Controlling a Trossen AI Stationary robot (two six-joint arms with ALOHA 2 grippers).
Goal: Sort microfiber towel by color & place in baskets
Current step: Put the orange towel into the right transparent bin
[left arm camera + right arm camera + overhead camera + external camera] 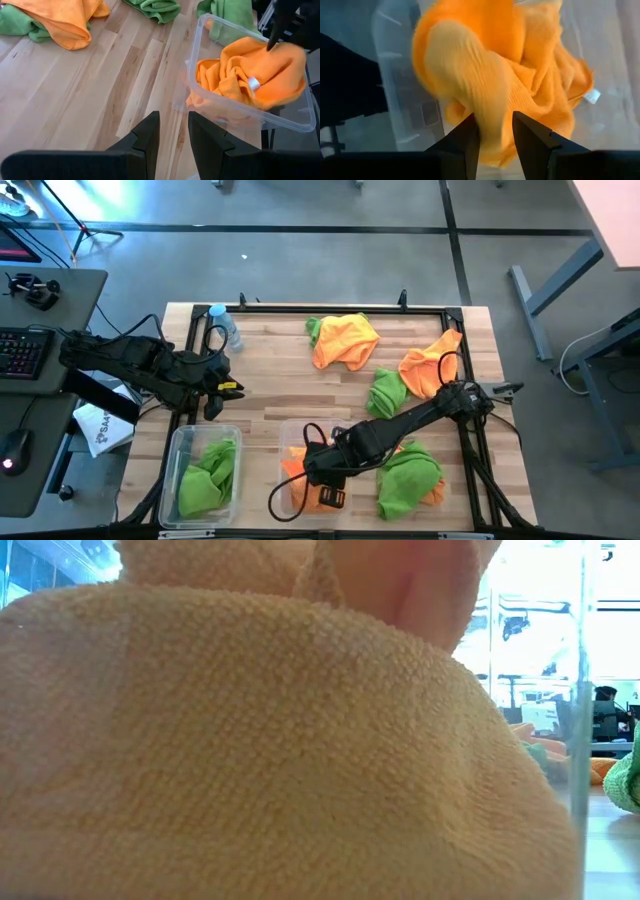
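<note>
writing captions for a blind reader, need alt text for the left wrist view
A clear tub on a wooden table holds a crumpled orange towel, with the right gripper's dark finger reaching down onto it. The left gripper hangs empty in front, fingers slightly apart. More orange and green cloths lie farther off.

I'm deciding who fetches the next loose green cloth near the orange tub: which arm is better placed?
Probably the right: its gripper is over the orange tub, beside the loose green cloth. The left gripper waits above the bare table, farther away.
</note>
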